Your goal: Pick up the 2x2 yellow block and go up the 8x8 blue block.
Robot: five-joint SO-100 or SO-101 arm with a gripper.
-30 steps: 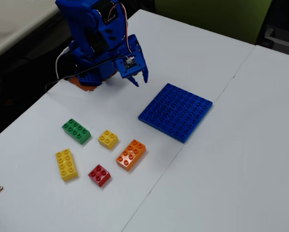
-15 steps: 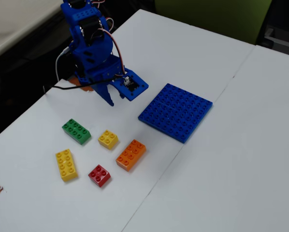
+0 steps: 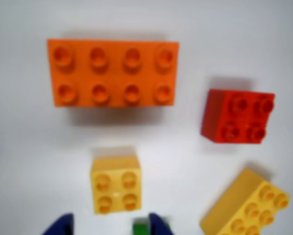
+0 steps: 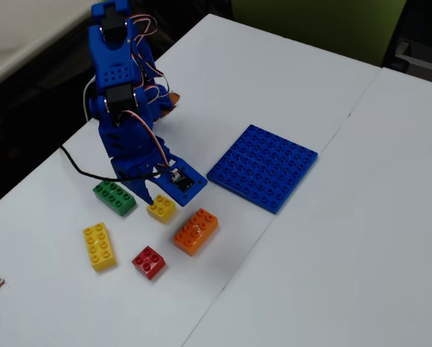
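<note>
The 2x2 yellow block (image 3: 115, 184) (image 4: 161, 208) sits on the white table, just ahead of my gripper. In the wrist view my gripper (image 3: 109, 226) shows as two dark blue fingertips at the bottom edge, spread wider than the block, with nothing between them. In the fixed view the gripper (image 4: 152, 196) hangs low just behind the block, open and apart from it. The 8x8 blue block (image 4: 263, 166) lies flat on the table to the right of the arm. It is out of the wrist view.
An orange 2x4 brick (image 3: 112, 72) (image 4: 196, 230), a red 2x2 brick (image 3: 238, 116) (image 4: 149, 261) and a yellow 2x4 brick (image 3: 247, 208) (image 4: 99, 246) lie around the block. A green 2x4 brick (image 4: 115, 197) lies beside the gripper, a sliver of it in the wrist view (image 3: 140, 228).
</note>
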